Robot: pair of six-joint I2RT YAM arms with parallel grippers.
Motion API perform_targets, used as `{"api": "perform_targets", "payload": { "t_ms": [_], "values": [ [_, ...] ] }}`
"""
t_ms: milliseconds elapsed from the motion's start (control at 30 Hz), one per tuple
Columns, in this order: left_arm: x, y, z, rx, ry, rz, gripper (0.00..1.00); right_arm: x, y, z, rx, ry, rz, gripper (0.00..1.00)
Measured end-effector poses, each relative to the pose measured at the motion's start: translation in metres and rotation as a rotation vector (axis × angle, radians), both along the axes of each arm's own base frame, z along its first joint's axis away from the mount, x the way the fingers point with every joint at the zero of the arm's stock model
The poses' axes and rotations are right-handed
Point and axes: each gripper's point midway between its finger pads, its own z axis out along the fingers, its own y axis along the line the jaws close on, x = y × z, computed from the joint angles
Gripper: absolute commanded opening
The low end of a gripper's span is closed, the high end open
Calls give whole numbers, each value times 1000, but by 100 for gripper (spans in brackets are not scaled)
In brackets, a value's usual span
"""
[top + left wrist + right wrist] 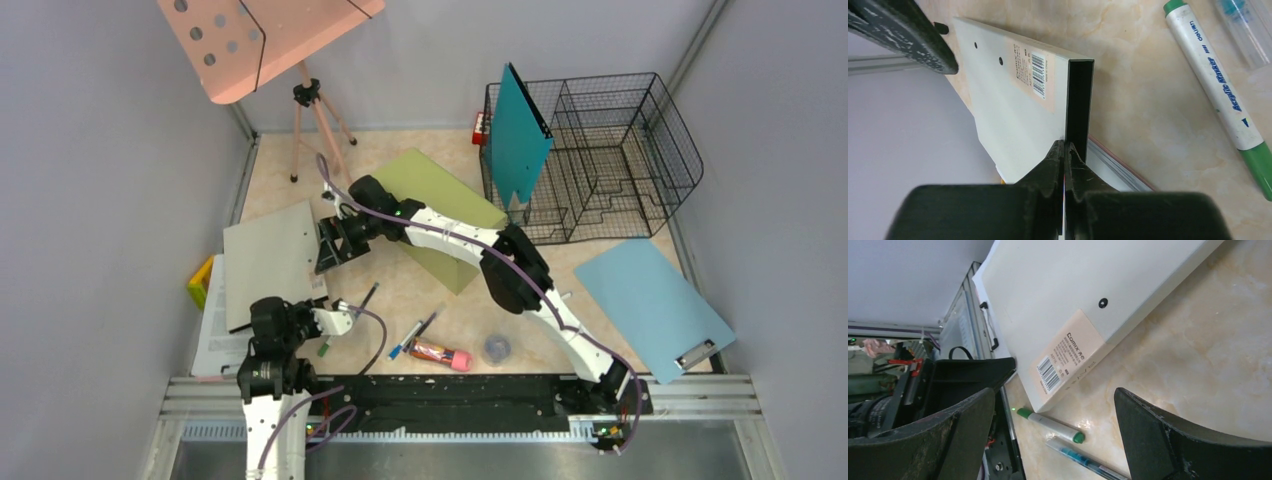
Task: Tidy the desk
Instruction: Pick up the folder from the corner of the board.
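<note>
Grey card is what my left gripper [325,312] pinches in the top view: the near corner of the file box [268,262], held up off the desk [400,280]. My right gripper [330,250] hangs at the box's right edge, probably to share the lift.

From the left wrist, my fingers are closed tight on the box's thin wall beside its black open end, with a green marker [1215,95] off to one side.

From the right wrist, my jaws stand wide and empty, the labelled corner just beyond them, ready, I judge, to clamp it.
</note>
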Motion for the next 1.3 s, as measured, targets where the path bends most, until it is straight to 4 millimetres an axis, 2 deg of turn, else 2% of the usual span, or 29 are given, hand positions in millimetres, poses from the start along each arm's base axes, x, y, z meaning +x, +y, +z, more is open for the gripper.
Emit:
{"api": "perform_targets", "payload": {
  "t_ms": [400, 500, 667, 1300],
  "values": [
    [-2, -1, 4, -6, -8, 3, 0, -3, 5, 11, 39, 93, -55, 88],
    [-2, -1, 5, -6, -9, 3, 0, -6, 5, 5, 24, 100, -63, 88],
    [-3, -1, 6, -5, -17, 3, 0, -19, -4, -26, -71, 144, -80, 87],
    [-10, -2, 7, -1, -34, 3, 0, -20, -3, -29, -102, 148, -117, 83]
  ]
}}
